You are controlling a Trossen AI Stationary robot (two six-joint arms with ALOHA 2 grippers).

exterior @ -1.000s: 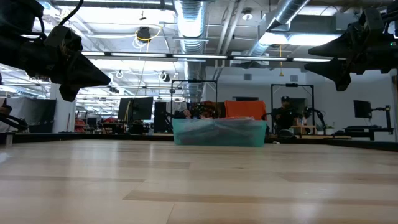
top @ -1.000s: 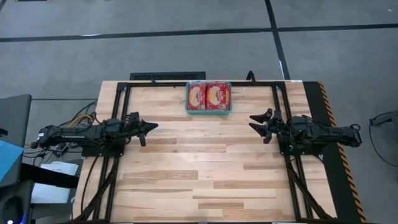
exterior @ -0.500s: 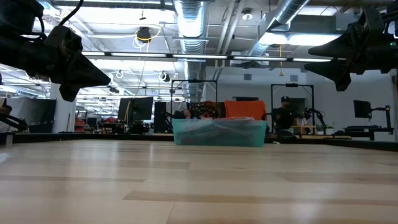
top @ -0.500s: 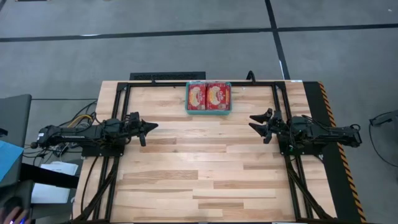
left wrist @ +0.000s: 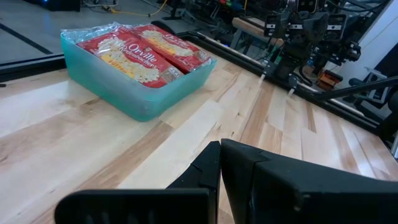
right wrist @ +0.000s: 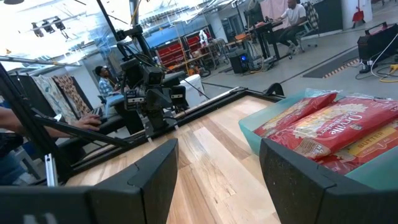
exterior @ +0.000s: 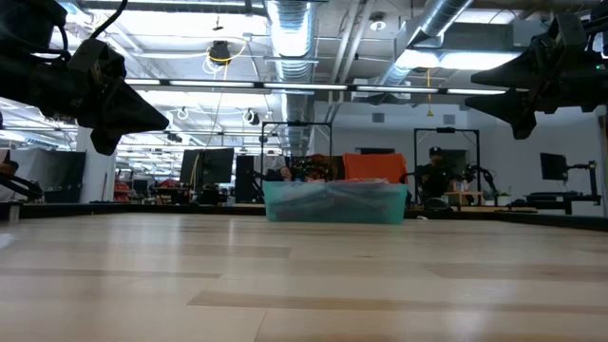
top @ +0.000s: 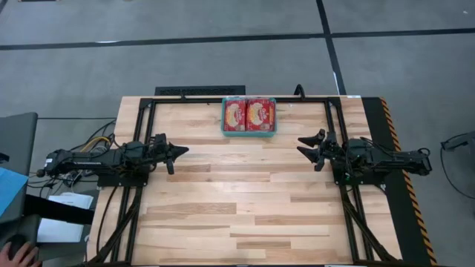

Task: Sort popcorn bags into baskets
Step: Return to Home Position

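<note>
Red popcorn bags (top: 248, 113) lie flat, side by side, in the teal tray (top: 249, 134) at the middle of the table's far edge. The tray also shows in the low view (exterior: 332, 203), and the left wrist view shows the bags (left wrist: 146, 53) inside it. My left gripper (top: 184, 150) hovers over the table's left part, shut and empty, pointing right. My right gripper (top: 301, 145) hovers over the right part, open and empty, pointing left. Both hang well above the wood, nearer than the tray.
A black metal frame (top: 197, 97) runs along the table's far edge and both sides. The wooden top (top: 237, 200) between the grippers and toward the near edge is bare. A person's hand (top: 18, 252) shows off the table's near left corner. People sit at desks beyond the table.
Both arms and the bags have kept still. A person's hand has come into the picture beside the table's near left corner.
</note>
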